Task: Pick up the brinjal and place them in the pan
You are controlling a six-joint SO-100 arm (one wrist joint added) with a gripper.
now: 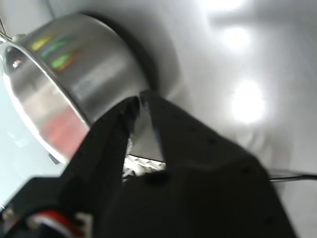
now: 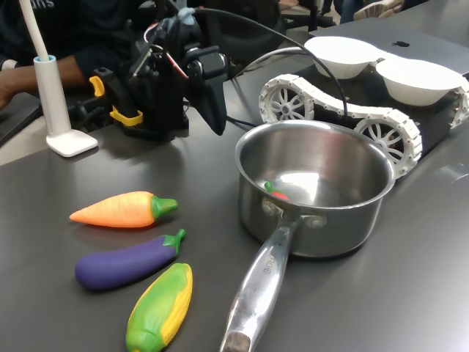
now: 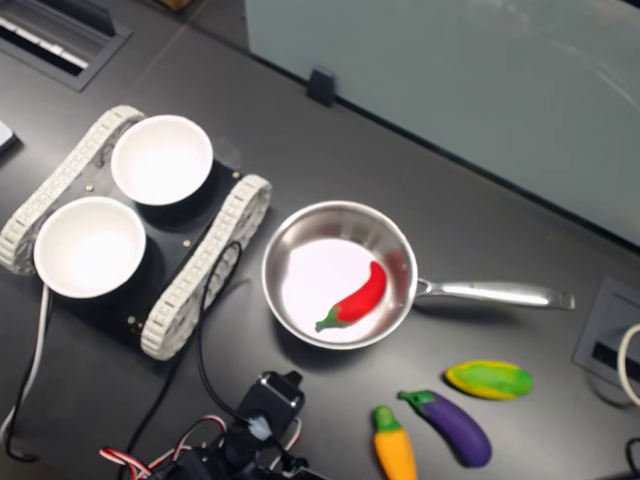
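I see the dark surface (image 2: 88,183) carrying the pan (image 2: 315,187) just beyond my end effector (image 2: 212,103), with carrot (image 2: 121,210), brinjal (image 2: 128,262) and corn (image 2: 161,306) lying farther off, apart from it.

brinjal (image 2: 127,263) purple, lying flat (green cap) | pan (image 2: 350,227) steel, upright
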